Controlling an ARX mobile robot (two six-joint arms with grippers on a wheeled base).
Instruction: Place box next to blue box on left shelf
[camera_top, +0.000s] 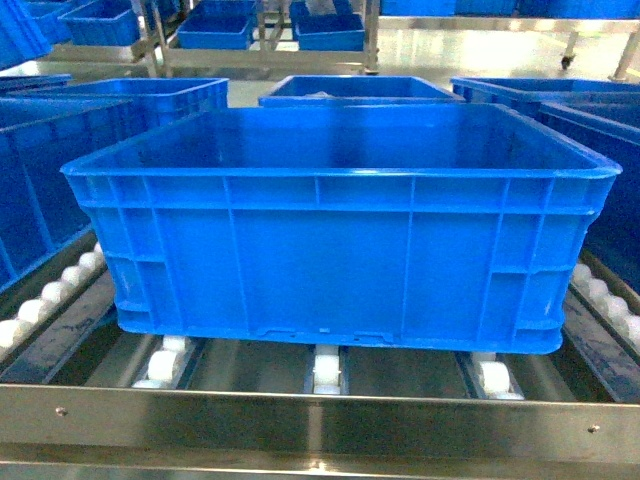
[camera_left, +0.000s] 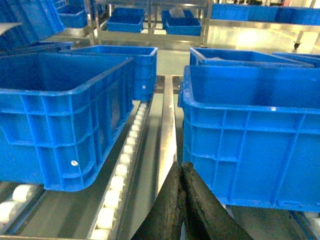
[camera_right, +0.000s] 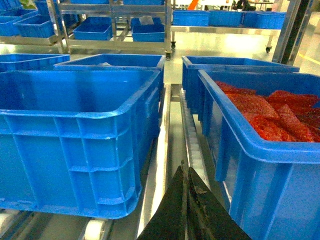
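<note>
One big blue box (camera_top: 340, 235) pretty much fills the head view, sitting flat on the shelf (camera_top: 320, 420) with its bottom resting on the white rollers (camera_top: 327, 368) just behind the riveted front rail. It's open on top and looks empty from here, upright, not tilted. Left of the box there's another blue crate (camera_top: 45, 190) in the neighbouring lane, close beside it but with a gap and a roller track between them, so they're not touching. The left wrist view shows that gap nicely: left crate (camera_left: 65, 115) on one side, the box (camera_left: 250, 140) on the other, and a strip of rollers (camera_left: 122, 170) plus a bare metal rail running away between them. Right of the box sits a third crate (camera_right: 260, 150), and this one is loaded with red bagged stuff (camera_right: 272, 112); again a narrow steel channel separates it from the box (camera_right: 75, 140). Behind the box more blue crates (camera_top: 360, 88) line up further back on the rack, and way off there are other racks with crates (camera_top: 215, 30) on a shiny floor. Left gripper (camera_left: 181, 200) pokes up at the bottom of its wrist view, dark fingers pressed together with nothing between them, hanging in front of the gap left of the box. Right gripper (camera_right: 186, 210) is the same deal, fingers closed together on nothing, in front of the channel right of the box.
</note>
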